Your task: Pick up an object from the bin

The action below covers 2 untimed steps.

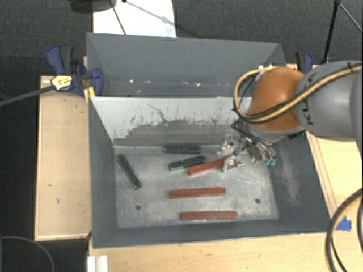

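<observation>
The gripper (pixel 231 154) sits low in the scuffed grey metal bin (pixel 108 152), at the right end of a flat, slanted red-brown stick (pixel 204 168) lying mid-floor. Whether it pinches that end or stands spread, I cannot tell. A dark green stick (pixel 186 163) lies just beside it. The middle red-brown stick (pixel 197 192) and the front red-brown stick (pixel 208 215) lie parallel toward the front wall, leaving bare floor at right.

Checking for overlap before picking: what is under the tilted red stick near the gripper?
The tilted red stick lies alongside a dark green stick, not over it. The gripper covers its right end, so what lies beneath there is hidden.
</observation>
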### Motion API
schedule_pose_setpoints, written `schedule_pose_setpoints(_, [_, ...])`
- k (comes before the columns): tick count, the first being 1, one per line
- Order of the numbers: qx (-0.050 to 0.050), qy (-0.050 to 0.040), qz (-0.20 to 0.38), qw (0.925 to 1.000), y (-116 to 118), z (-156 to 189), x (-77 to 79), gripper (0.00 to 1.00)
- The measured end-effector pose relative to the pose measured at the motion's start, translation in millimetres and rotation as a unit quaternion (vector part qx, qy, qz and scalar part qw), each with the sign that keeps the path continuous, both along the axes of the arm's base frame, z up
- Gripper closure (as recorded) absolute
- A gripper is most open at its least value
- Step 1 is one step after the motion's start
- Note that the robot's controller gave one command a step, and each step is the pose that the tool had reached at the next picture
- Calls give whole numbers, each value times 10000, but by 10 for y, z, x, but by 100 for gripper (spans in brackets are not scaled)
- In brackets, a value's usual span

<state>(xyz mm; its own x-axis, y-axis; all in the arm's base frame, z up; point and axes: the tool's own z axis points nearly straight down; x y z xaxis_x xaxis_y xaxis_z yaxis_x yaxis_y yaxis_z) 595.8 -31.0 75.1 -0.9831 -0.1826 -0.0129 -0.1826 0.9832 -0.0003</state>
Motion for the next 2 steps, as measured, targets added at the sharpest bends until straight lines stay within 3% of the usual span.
schedule_pose_setpoints(2, [-1, 10, 3, 10000, -3, 20, -17, 100])
